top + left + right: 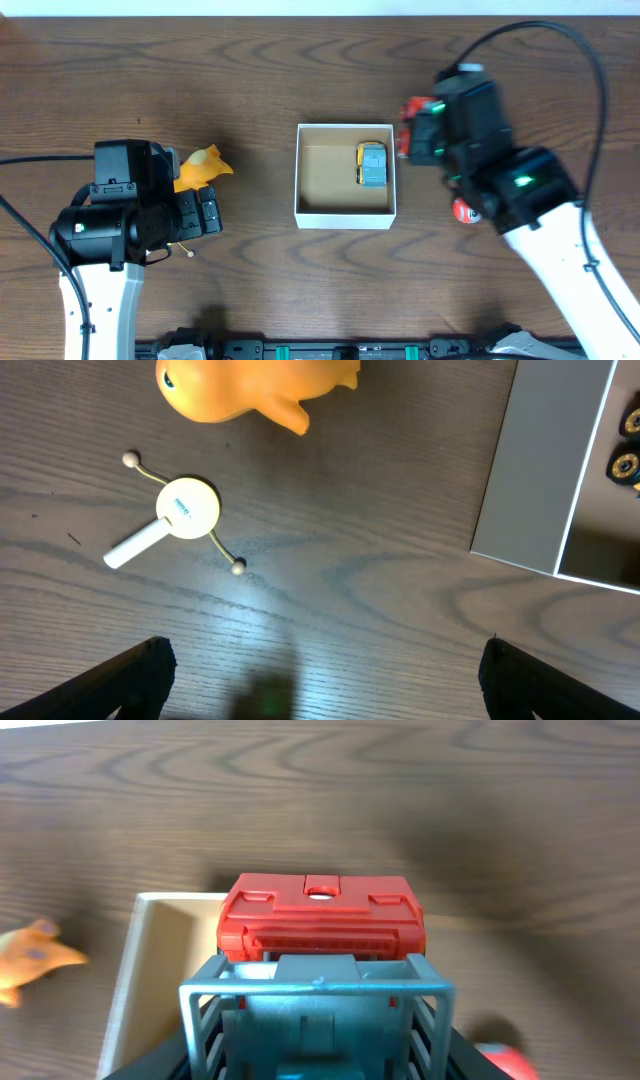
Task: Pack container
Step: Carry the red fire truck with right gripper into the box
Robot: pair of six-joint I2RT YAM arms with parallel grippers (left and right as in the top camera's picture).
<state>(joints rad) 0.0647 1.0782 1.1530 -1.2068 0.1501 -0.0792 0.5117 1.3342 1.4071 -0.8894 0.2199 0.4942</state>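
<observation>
The box (345, 219) sits in the middle of the table (250, 70) with a little car (372, 165) inside. It looks light, and its thin walls could bend or slide if bumped. The right gripper (420, 132) squeezes a hard red truck (318, 925) by its sides, just beside the box. The left gripper (325, 665) hangs wide open.

The overhead camera looked straight down on the table (300, 60) from high up, taking in all of it from the far edge to the near edge. The left wrist camera hung low over the left half and faced down. The right wrist camera sat right of centre and faced the far edge, with the red and grey toy (320, 925) very close to its lens. All three views shared the container (345, 218) and the orange toy (205, 165).
</observation>
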